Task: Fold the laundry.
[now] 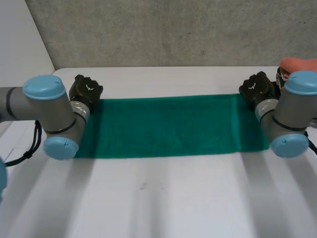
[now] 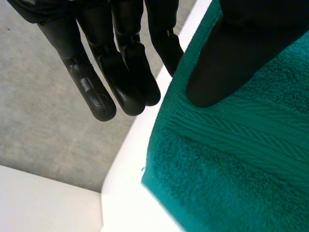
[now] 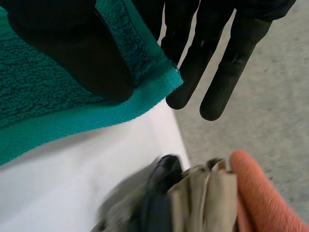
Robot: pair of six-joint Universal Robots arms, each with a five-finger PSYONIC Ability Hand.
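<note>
Left hand [image 1: 85,89] and right hand [image 1: 255,88] pinch the flat green terry towel's [image 1: 163,126] far corners, the first fold likely needing an even pull nearward.

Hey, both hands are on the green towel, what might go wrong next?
The right hand and left hand seem to pinch the towel only at its far corners, so a corner may slip out on lifting. The clothes pile lies close beside the right hand; a swing could knock it off the table.
</note>
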